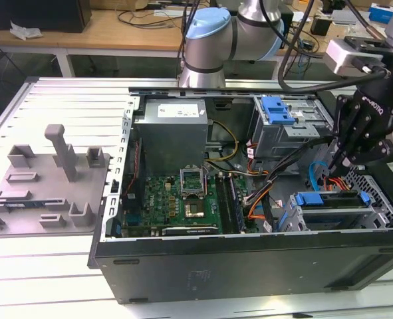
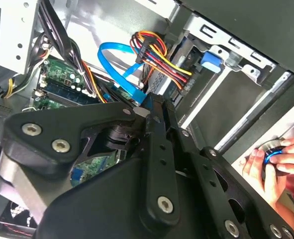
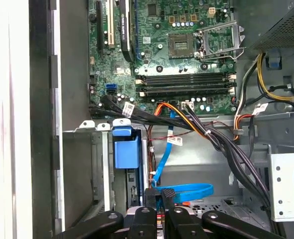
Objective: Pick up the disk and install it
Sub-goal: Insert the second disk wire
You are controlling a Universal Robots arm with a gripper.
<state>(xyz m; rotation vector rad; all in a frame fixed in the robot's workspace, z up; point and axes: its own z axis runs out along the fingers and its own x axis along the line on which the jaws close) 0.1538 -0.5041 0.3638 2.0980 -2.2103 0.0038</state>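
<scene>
An open computer case [image 1: 249, 259] lies on its side on a slatted counter [image 1: 63, 96]. Left to right in the exterior view: a grey fixture [image 1: 46, 186] with upright posts lies on the counter just beside the case's left wall; inside the case come the power supply [image 1: 173, 133], the motherboard [image 1: 183, 203] and a metal drive cage topped by a blue latch plate [image 1: 278, 109].

Toward the exterior view's right, the disk [image 1: 329, 199] sits in the lower drive bay with its blue carrier rail uppermost, close against the case's front edge. The gripper [image 1: 336, 158] hangs just above it, amid cables, with little free room between the bay, the upper cage and the case rim.

The first wrist view looks down past the fingertips [image 3: 167, 195], which stand close together with a looped blue data cable [image 3: 184, 191] between them; a blue bracket tab [image 3: 125, 149] rises beside the bay wall. The second wrist view adds a bundle of red, yellow and black power wires [image 2: 159, 57] plugged in by the bay, and a person's hand [image 2: 278, 167] at the case's outer edge, fingers on a small round blue-ringed object [image 2: 272, 152].
</scene>
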